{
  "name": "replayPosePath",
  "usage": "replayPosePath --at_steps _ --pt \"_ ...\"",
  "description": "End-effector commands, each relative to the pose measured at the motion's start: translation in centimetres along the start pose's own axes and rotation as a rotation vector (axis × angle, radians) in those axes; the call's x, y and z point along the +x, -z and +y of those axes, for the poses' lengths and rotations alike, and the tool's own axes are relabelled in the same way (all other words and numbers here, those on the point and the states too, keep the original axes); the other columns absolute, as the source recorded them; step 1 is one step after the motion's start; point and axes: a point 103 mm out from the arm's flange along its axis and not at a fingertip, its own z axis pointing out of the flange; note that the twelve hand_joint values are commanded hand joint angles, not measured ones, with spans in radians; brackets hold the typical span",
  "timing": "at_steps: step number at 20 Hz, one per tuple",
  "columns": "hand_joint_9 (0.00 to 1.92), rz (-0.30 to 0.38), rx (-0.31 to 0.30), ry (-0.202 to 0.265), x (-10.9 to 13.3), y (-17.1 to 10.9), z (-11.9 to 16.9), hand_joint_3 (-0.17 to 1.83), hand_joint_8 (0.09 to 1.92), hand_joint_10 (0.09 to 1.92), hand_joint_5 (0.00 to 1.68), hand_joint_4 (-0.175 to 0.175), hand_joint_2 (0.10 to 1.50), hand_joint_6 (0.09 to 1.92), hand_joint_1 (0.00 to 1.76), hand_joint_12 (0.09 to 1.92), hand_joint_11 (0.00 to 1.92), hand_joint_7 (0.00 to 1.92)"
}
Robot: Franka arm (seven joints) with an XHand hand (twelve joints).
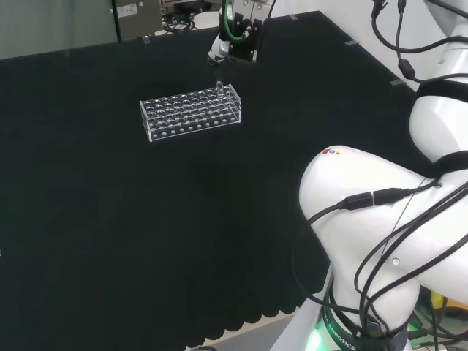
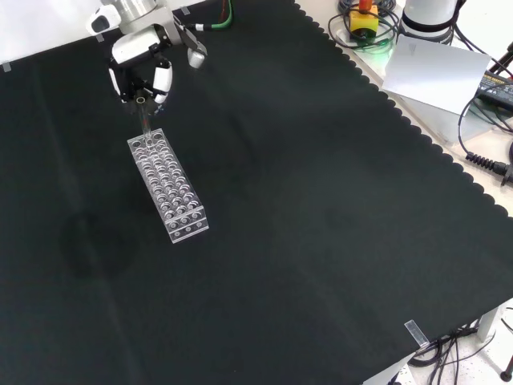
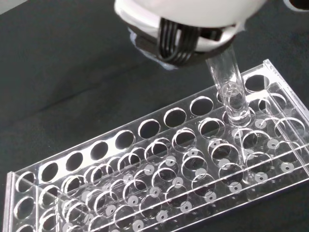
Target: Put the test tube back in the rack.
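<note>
Hovering: the hand [image 2: 143, 70] hangs over the far end of the rack in the front view, toward the top left of the cloth; in the head view it sits just above the rack's right end.
Fingers: curled in around the top of the test tube [image 3: 231, 92], pinching it from above; the wrist view shows dark cables and a white part of the hand [image 3: 188, 19] right over the tube's upper end.
Tube axis: long axis close to upright, leaning a little; closed bottom pointing down into the rack, upper end up inside the fingers.
Tube place: lower end at a hole in the rack's middle row, close to one end; most of its length stands clear above the top plate. In the head view the tube [image 1: 219, 89] shows as a short glint at the rack's far right corner.
Rack: one clear plastic test tube rack [image 2: 168, 188], long and narrow, lying flat on the black cloth [image 2: 321, 208]; its long side runs left to right in the head view.
Count: one test tube, one rack, one hand.
Rack holes: several rows of round holes; the others look empty in the wrist view.
</note>
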Motion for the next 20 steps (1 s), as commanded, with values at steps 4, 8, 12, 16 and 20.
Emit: replayPosePath --at_steps 4,8,12,16,20 --pt "1.65 -0.009 0.016 -0.017 -0.9 -0.5 0.9 0.44 0.60 0.48 1.41 -0.175 0.75 0.09 1.33 0.87 1.28 1.41" --pt "1.65 -0.029 0.016 -0.042 -2.0 -0.6 1.5 0.44 0.60 0.48 1.41 -0.175 0.75 0.09 1.33 0.87 1.28 1.41" --pt "1.65 -0.039 0.020 -0.058 -2.6 -0.9 1.7 0.44 0.60 0.48 1.41 -0.175 0.75 0.09 1.33 0.87 1.28 1.41" --pt "1.65 -0.038 0.024 -0.060 -2.7 -1.0 1.8 0.44 0.60 0.48 1.41 -0.175 0.75 0.09 1.33 0.87 1.28 1.41" --pt "1.65 -0.032 0.029 -0.051 -2.8 -1.0 2.2 0.44 0.60 0.48 1.41 -0.175 0.75 0.09 1.33 0.87 1.28 1.41"
